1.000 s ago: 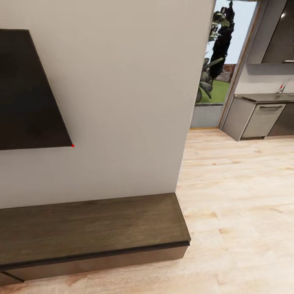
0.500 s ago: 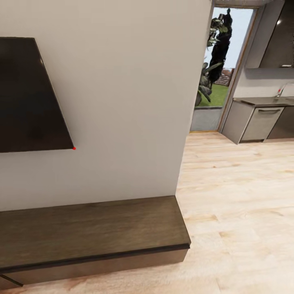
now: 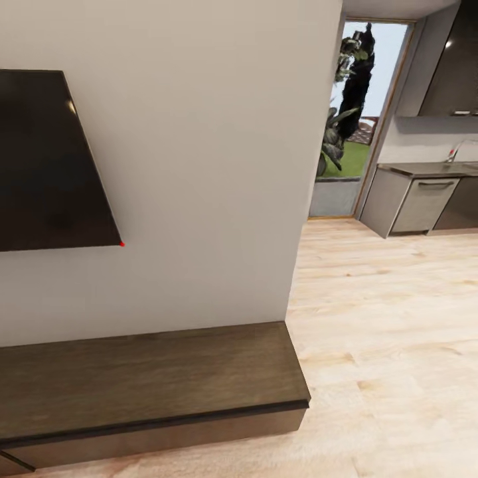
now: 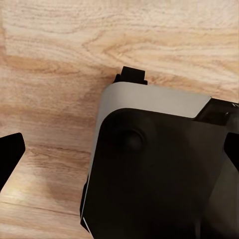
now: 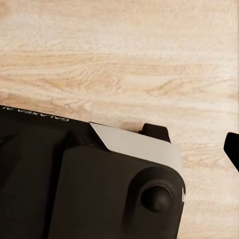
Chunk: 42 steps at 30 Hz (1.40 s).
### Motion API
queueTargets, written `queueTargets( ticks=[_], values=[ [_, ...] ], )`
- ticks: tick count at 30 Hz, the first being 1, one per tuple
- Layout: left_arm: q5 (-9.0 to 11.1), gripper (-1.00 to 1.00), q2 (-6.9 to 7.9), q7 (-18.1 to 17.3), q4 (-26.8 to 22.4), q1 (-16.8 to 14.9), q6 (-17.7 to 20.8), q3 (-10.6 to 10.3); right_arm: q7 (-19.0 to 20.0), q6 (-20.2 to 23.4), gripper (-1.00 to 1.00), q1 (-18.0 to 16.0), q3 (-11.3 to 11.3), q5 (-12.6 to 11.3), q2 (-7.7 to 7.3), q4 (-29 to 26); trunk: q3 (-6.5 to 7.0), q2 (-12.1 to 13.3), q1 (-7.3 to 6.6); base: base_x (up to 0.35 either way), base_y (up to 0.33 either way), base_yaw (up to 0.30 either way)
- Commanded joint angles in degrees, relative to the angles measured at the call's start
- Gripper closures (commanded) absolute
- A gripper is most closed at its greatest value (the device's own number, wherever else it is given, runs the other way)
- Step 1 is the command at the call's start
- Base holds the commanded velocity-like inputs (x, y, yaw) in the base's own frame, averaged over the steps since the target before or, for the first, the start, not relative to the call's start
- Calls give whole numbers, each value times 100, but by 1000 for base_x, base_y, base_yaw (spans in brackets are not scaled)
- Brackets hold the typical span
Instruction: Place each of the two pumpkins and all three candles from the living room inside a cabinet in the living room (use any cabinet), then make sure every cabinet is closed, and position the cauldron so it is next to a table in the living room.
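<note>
long, low dark brown wood-grain cabinet (image 3: 153,382) against the white wall, front shut

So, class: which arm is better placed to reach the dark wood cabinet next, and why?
Left, probably. The cabinet lies low at the head view's left, the left arm's side; wood floor lies to the right. Both wrist views face floor, so neither arm seems raised.

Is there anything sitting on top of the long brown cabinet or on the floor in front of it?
Nothing visible. The cabinet top looks bare under the TV, and the wooden floor beside it looks open toward the kitchen.
</note>
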Motion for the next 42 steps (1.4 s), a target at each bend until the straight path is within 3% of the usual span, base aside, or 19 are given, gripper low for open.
queueTargets(
  ticks=[1,22,30,42],
  values=[
    [0,-100,0,0,0,0,0,0,-1,-1,-100,0,1,3,1,0,1,0,0,0,0,0],
    [0,-100,0,0,-1,0,0,0,-7,-6,-100,0,12,45,38,14,-76,0,0,0,0,61],
    [0,-100,0,0,0,0,0,0,-15,-6,-100,0,16,41,-96,6,-78,0,0,0,0,10],
    [0,-100,0,0,0,0,0,0,-15,-6,-100,0,15,40,-116,3,-78,0,0,0,0,0]
  ],
)
